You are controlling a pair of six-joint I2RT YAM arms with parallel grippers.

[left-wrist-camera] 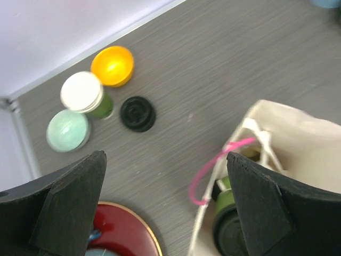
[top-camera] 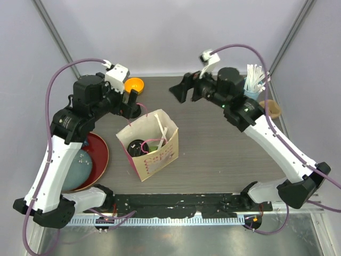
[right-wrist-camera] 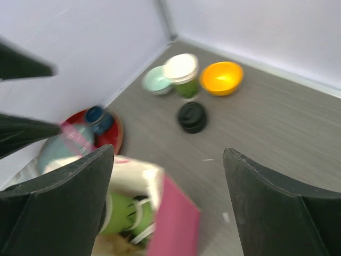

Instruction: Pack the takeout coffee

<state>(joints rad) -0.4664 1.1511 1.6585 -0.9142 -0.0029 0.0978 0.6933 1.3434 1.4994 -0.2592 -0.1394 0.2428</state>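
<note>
While left claw (left-wrist-camera: pixel 165 208) and right claw (right-wrist-camera: pixel 168 202) gape empty, I draw them away high above the table.

A: At the centre of the table (top-camera: pixel 224 154)?
B: Upright paper bag (top-camera: pixel 160 154), mouth open; dark-green cup (top-camera: pixel 151 145) with black lid (top-camera: pixel 137 148) inside.
A: Near the bag?
B: Just behind its far-left corner, left gripper (top-camera: pixel 133 109), orange bowl (top-camera: pixel 134 84) beyond; farther right, apart, right gripper (top-camera: pixel 181 89).
A: Left edge?
B: A red plate (top-camera: pixel 100 154), partly hidden under the left arm (top-camera: pixel 56 160).
A: Far right?
B: A light-blue cup (top-camera: pixel 251 94) of white straws (top-camera: pixel 254 74).
</note>
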